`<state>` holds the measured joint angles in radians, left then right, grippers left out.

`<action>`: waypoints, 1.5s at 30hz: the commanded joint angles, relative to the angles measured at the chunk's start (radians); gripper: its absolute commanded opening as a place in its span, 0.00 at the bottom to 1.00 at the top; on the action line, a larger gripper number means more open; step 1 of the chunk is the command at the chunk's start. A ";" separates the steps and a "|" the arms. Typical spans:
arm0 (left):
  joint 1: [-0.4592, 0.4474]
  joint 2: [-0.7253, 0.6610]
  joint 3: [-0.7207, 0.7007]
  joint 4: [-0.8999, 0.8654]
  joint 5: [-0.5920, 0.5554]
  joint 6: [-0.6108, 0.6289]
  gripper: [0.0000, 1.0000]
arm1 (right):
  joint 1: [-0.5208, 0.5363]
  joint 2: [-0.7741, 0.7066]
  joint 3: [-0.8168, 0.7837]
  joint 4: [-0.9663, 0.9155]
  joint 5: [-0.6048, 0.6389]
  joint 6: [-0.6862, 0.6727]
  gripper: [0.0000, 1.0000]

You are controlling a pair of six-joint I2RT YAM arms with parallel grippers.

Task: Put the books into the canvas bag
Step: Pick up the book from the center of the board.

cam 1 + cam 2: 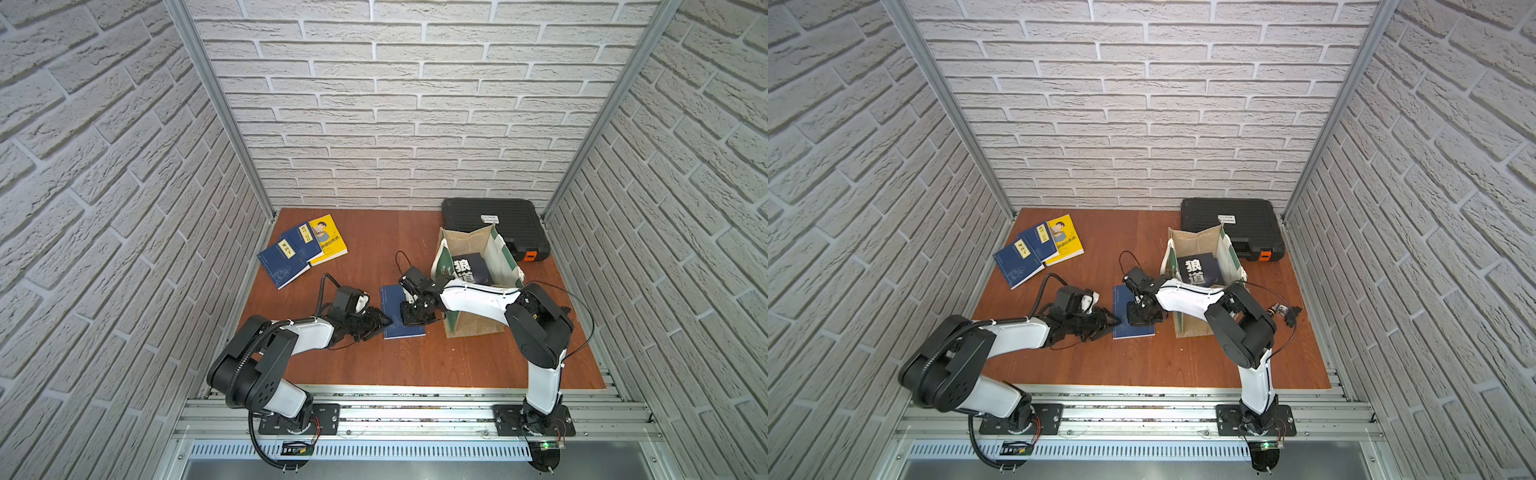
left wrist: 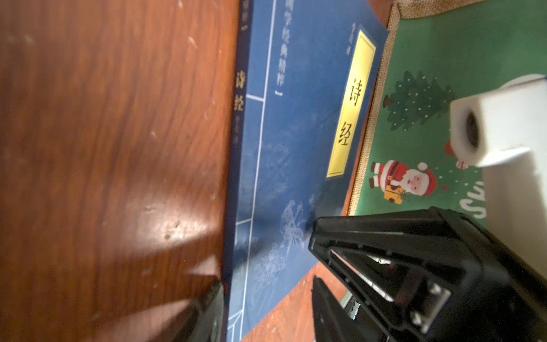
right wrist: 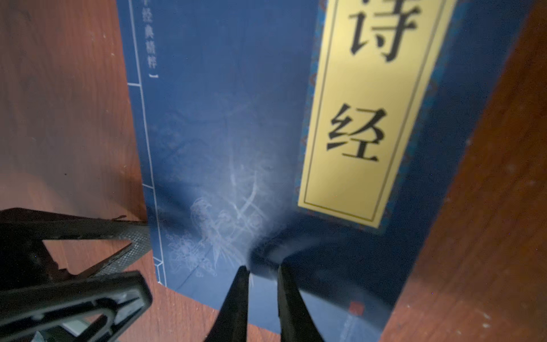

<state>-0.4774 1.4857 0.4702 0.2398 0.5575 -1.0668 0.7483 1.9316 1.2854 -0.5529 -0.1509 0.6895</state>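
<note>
Book (image 1: 394,305): flat, long axis front-to-back, between both grippers.
Right gripper (image 3: 262,278): narrow, over its cover.
Left gripper (image 1: 381,328): half open at spine.
Bag (image 1: 469,243): just right.

Black right claw (image 3: 262,268). Directly beneath: navy book (image 3: 225,133), faint white line drawing, white ruled border, yellow label with black characters. Just beside claw: canvas bag (image 2: 444,59), green panel, tan burlap edging, dark green trees, red-and-white Santa. Within, dark book (image 1: 473,268), white characters. Well away: yellow cartoon book (image 1: 330,243). Beyond bag from claw: black case (image 1: 490,224), orange latch. Underneath: red-brown woodgrain table (image 1: 374,361).
</note>
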 commanded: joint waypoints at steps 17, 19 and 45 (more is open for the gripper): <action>0.006 -0.087 -0.057 -0.128 -0.109 0.026 0.53 | -0.069 -0.024 -0.076 -0.087 0.135 -0.080 0.29; 0.006 -0.070 -0.063 -0.109 -0.108 0.023 0.53 | -0.068 -0.022 -0.096 -0.062 0.116 -0.073 0.26; -0.057 -0.087 -0.099 0.313 0.016 -0.160 0.34 | -0.078 0.004 -0.127 0.011 -0.037 -0.062 0.09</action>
<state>-0.5194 1.4719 0.3191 0.6006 0.5465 -1.2839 0.6468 1.8816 1.2037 -0.5499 -0.1051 0.6239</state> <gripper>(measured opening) 0.345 0.094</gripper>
